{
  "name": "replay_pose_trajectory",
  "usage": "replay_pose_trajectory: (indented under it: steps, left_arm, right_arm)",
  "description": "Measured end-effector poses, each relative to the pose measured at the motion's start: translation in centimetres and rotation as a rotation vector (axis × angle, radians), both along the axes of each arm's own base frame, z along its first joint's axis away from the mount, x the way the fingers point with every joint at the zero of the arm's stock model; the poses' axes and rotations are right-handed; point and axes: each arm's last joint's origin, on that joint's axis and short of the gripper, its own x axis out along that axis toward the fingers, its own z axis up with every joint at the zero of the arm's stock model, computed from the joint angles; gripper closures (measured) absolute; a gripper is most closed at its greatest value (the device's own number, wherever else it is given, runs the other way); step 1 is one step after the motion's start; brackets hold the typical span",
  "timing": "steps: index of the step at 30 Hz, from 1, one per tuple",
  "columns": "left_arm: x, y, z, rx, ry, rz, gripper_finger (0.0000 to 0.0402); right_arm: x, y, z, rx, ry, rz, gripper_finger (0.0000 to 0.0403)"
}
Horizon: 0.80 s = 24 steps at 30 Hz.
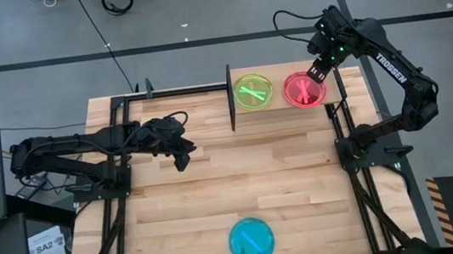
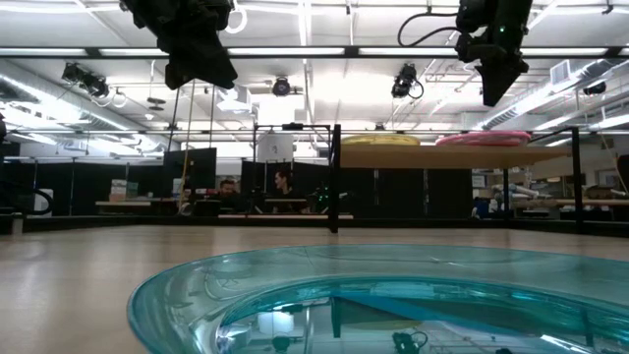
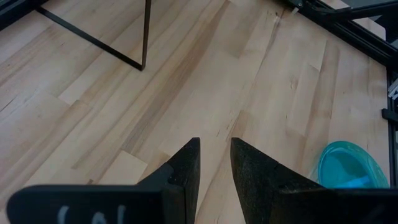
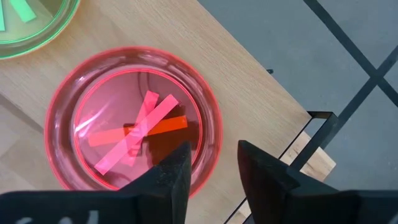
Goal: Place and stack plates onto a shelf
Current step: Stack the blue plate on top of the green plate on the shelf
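Pink translucent plastic marked the top plate [image 4: 134,121] of the stack on the shelf [image 1: 284,70], at the shelf's end farthest from its black upright post [image 1: 230,98]; crossed stripes of pink and orange showing through it suggested more than one plate lay there. Beside it on the shelf, nearer the post, lay the green stack [image 1: 253,90], also with crossed stripes. The right gripper [image 4: 210,163] hung just above the pink stack's outer rim, its fingers apart and holding nothing, which read as a release just completed. One teal plate [image 1: 250,241] lay on the wooden tabletop [image 1: 301,178], well apart from the shelf at the table's opposite edge, and was judged to be work left to do; no further loose plate could be seen. The left gripper [image 3: 215,163] waited over bare tabletop beyond the post from the shelf, fingers slightly parted and empty. Black frame rails [image 1: 347,130] ran along the table's sides near the shelf, and the post bounded the approach on the green stack's side.
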Motion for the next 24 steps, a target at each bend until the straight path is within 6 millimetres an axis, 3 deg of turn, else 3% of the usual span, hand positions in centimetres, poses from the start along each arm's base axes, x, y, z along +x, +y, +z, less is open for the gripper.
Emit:
replay_pose_trajectory:
  steps: [14,24]
  left_arm:
    - [0.1,-0.3,0.0,-0.037,-0.005,0.016,0.0306]
    - [2.5,-4.0,-2.2,-0.108,0.046,-0.074,0.0306]
  right_arm:
    - [0.0,0.0,0.0,0.001,-0.001,0.0,0.0264]
    - [0.1,0.0,0.0,0.008,-0.014,0.007,0.0265]
